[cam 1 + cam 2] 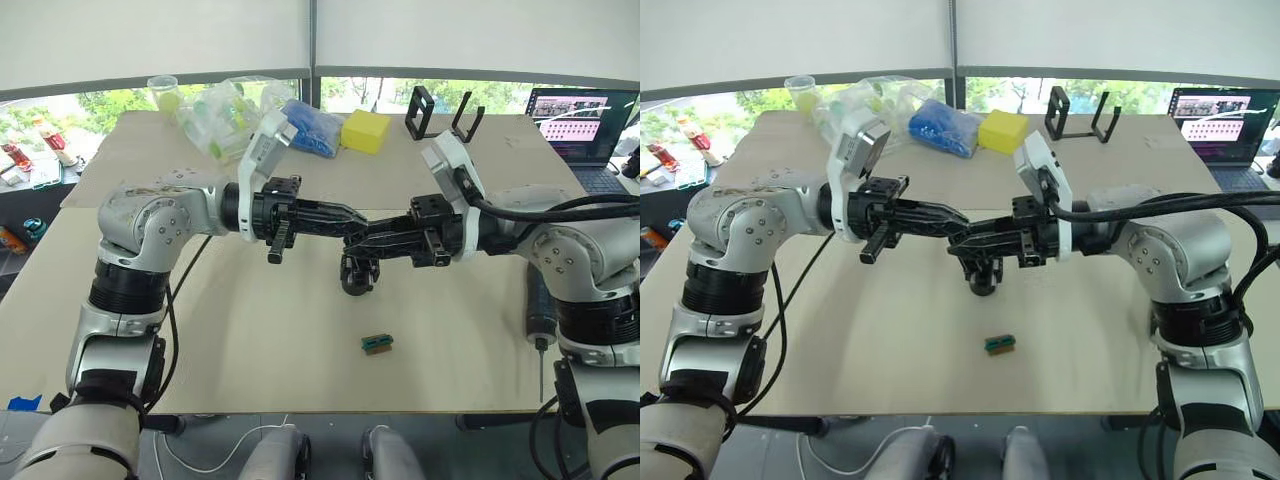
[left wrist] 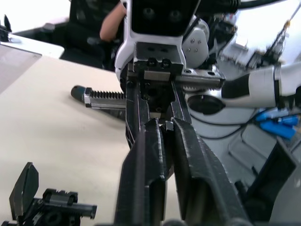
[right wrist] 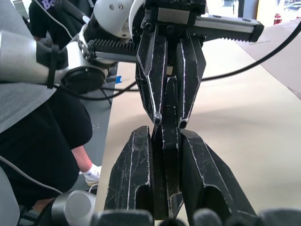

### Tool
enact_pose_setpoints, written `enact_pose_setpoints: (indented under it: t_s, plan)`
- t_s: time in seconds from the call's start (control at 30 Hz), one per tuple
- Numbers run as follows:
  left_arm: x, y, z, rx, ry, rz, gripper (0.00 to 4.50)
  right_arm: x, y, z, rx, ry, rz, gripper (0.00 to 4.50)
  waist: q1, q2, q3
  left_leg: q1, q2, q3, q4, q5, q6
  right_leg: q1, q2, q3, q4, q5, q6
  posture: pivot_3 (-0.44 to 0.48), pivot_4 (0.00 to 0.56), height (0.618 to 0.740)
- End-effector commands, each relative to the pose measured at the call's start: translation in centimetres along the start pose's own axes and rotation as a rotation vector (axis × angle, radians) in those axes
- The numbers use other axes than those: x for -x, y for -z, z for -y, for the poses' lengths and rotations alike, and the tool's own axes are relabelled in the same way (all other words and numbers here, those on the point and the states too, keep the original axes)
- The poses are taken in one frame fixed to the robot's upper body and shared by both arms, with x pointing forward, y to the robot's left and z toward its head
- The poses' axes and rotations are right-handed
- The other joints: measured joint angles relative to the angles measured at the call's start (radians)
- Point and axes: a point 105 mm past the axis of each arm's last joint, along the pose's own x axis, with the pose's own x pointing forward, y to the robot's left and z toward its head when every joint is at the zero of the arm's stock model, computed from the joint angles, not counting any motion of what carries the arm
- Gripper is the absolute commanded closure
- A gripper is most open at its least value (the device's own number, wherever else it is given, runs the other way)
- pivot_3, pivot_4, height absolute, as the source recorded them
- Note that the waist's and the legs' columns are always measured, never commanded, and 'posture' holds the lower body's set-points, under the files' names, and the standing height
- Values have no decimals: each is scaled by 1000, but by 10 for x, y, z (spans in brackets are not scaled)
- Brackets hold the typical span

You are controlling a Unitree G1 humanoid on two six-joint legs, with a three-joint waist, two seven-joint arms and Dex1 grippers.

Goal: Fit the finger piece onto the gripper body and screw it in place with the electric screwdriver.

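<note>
My two grippers meet tip to tip above the middle of the table. The left gripper (image 1: 358,221) is opening and the right gripper (image 1: 352,243) is shut on the finger piece (image 3: 168,141), a slim black wedge running from one pair of fingers into the other. Just below them on the table stands the gripper body (image 1: 358,273), a small black mechanism with a prong (image 2: 22,188) sticking up. The electric screwdriver (image 1: 540,310) lies at the table's right side behind my right arm, its thin metal bit (image 1: 541,370) pointing toward the front edge.
A small green-and-brown block (image 1: 377,343) lies in front of the gripper body. At the back stand a yellow box (image 1: 366,130), a blue bag (image 1: 312,126), a clear bag of items (image 1: 222,115), a black frame (image 1: 440,112) and a laptop (image 1: 580,122). A person (image 3: 61,132) sits off the table's side.
</note>
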Motion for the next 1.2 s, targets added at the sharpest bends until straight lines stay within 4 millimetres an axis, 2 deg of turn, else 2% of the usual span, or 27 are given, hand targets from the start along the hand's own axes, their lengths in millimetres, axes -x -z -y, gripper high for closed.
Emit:
enact_pose_setpoints:
  t_s: [0.03,0.1,0.13,0.17,0.2,0.27,0.37,0.43,0.57,0.73,0.87,1.2]
  plan:
    - [16,19,-10,-104,-47,-92,2262,7,-8,-4,144,14,20,4151,0,0,0,0,0,0,0,0,0,0,0,0,0,0,0,0,150,740]
    - [25,29,-20,-125,-89,-124,1445,9,-3,-5,177,27,17,4151,2,0,0,0,0,0,0,0,0,0,0,0,-1,0,0,0,150,740]
    - [29,36,-26,-138,-117,-142,841,11,1,-5,197,35,14,4151,4,0,0,0,0,0,0,0,0,0,0,0,0,0,0,0,150,740]
    - [32,44,-32,-163,-143,-171,552,13,4,-6,204,42,15,4151,6,0,0,0,0,0,0,0,0,0,0,0,0,0,0,0,150,740]
    - [34,56,-38,-188,-164,-203,47,14,7,-6,208,53,19,4151,7,0,0,0,0,0,0,0,0,0,0,-1,-1,0,0,0,150,740]
    - [34,77,-50,-232,-201,-256,0,16,13,-5,215,75,26,4151,7,0,0,0,0,0,0,0,0,1,0,-1,-1,0,0,0,150,740]
    - [31,96,-62,-255,-232,-282,0,16,19,-5,220,97,25,4151,7,0,0,-1,-1,1,1,0,0,0,0,-1,-1,0,0,0,150,740]
    - [21,113,-71,-237,-244,-280,0,17,24,-6,208,113,25,4151,9,0,0,-1,-1,0,1,0,0,0,0,-1,-1,0,0,0,150,740]
    - [-2,133,-83,-257,-262,-264,0,19,31,-10,193,125,15,4151,8,0,0,-1,0,0,1,0,1,0,0,-1,0,0,0,0,150,740]
    - [-21,144,-96,-262,-321,-216,0,19,39,-19,181,113,-2,4151,9,-1,0,-2,-1,0,2,0,1,0,-1,-1,-1,0,0,0,150,740]
    - [-36,153,-91,-253,-266,-217,0,20,42,-19,172,129,-4,4151,6,-1,0,-2,0,1,2,-1,1,-1,-1,-1,-1,0,0,0,150,740]
    - [-50,149,-101,-244,-322,-156,0,20,53,-21,141,159,-1,4151,11,-1,0,-2,0,0,2,-1,2,-1,-1,-1,-1,0,0,0,150,740]
